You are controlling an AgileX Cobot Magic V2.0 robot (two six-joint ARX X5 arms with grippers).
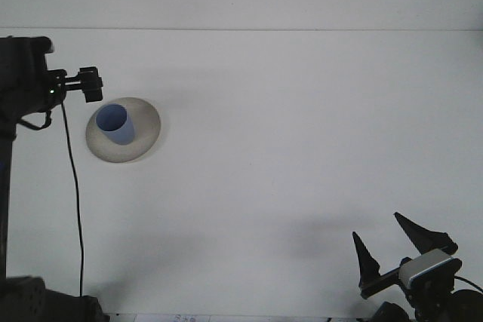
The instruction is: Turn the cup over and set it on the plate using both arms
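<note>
A blue cup [116,124] stands mouth-up on the grey plate [143,141] at the left of the white table. My left gripper [89,85] hovers just up and left of the plate, apart from the cup, with nothing in it; its fingers point to the right and down, and their spacing is not visible. My right gripper [398,246] sits at the bottom right corner, open and empty, far from the plate.
The left arm [19,88] rises along the left edge, with a black cable [75,201] hanging down from it. The table's far edge [241,29] runs across the top.
</note>
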